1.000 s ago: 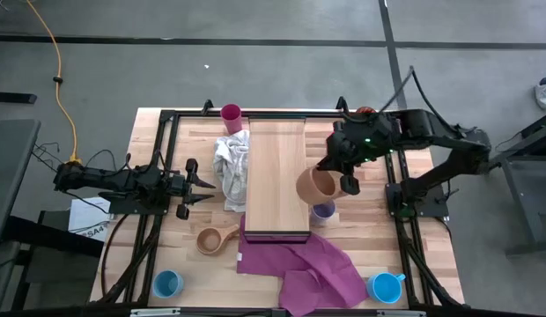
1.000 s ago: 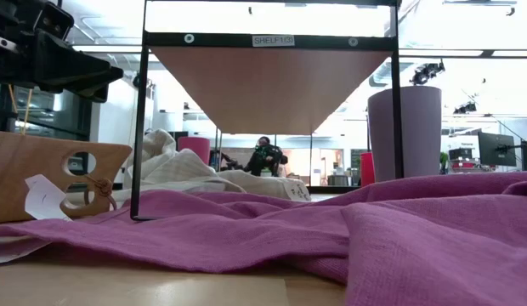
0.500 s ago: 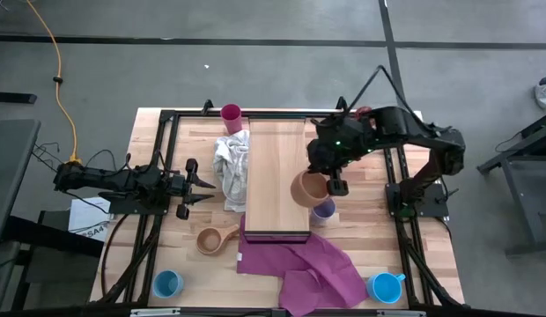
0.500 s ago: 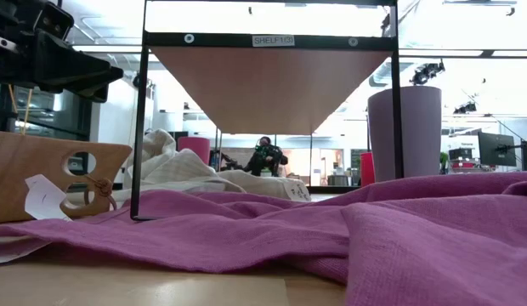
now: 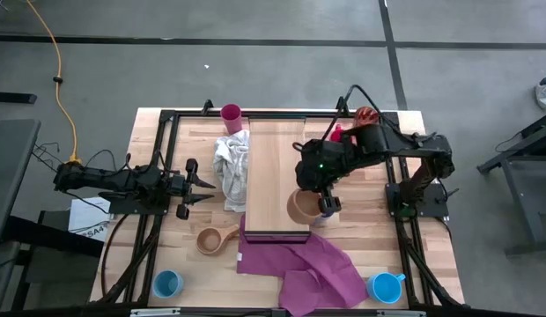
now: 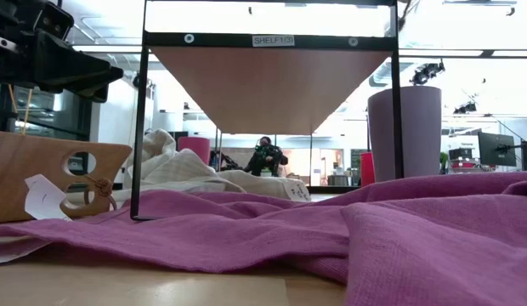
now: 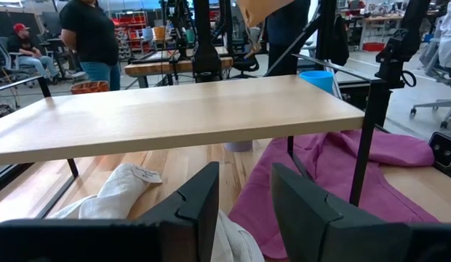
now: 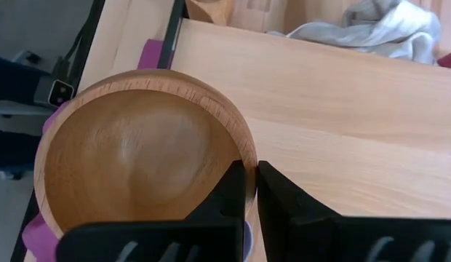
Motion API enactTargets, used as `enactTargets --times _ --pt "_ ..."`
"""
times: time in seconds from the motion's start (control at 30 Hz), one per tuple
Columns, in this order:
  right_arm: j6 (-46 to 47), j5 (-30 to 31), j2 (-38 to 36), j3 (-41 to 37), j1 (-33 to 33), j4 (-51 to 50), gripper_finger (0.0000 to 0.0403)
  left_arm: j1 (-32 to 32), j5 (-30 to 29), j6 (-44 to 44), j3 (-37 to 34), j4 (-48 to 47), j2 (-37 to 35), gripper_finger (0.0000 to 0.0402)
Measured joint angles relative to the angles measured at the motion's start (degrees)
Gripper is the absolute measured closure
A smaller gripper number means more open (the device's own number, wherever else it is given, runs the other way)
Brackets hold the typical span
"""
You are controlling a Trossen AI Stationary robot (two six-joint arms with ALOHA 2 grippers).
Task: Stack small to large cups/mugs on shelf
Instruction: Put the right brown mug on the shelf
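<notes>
My right gripper (image 5: 324,206) is shut on a tan wooden cup (image 5: 303,208), held over the near right edge of the light-wood shelf (image 5: 275,172). In the left wrist view the cup (image 7: 265,9) hangs well above the plank (image 7: 174,116). My left gripper (image 5: 202,187) waits open and empty at the table's left, pointing at the shelf. A second wooden handled cup (image 5: 216,239), two blue mugs (image 5: 167,283) (image 5: 385,287) and a magenta tumbler (image 5: 231,113) stand on the table. A lavender tumbler (image 6: 405,132) stands beside the shelf's frame, partly hidden in the high view. My right gripper pinches the wooden cup's rim wall (image 8: 244,149), one finger inside the bowl and one outside. The cup is lifted clear above the shelf's edge, with its open mouth toward the wrist camera and its inside (image 8: 131,167) in full view.
A purple cloth (image 5: 308,264) lies at the shelf's near end and spreads toward the near edge. A white cloth (image 5: 231,167) is bunched along the shelf's left side. Dark frame rails (image 5: 396,189) run along both table sides. People stand in the room beyond.
My right gripper has carried the wooden cup toward the table's left and near edges, from beside the shelf's right side to over its near right edge. The cup now covers part of the lavender tumbler in the high view.
</notes>
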Motion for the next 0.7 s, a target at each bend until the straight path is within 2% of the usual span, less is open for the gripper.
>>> enactTargets --times 0.4,0.7 --pt "0.53 -0.41 3.82 2.43 0.72 0.96 0.0403 0.01 0.00 0.00 0.00 0.00 0.00 0.0291" --pt "-1.41 -0.13 8.56 7.86 0.75 -5.12 0.0403 0.02 0.01 0.01 0.00 0.00 0.00 0.0291"
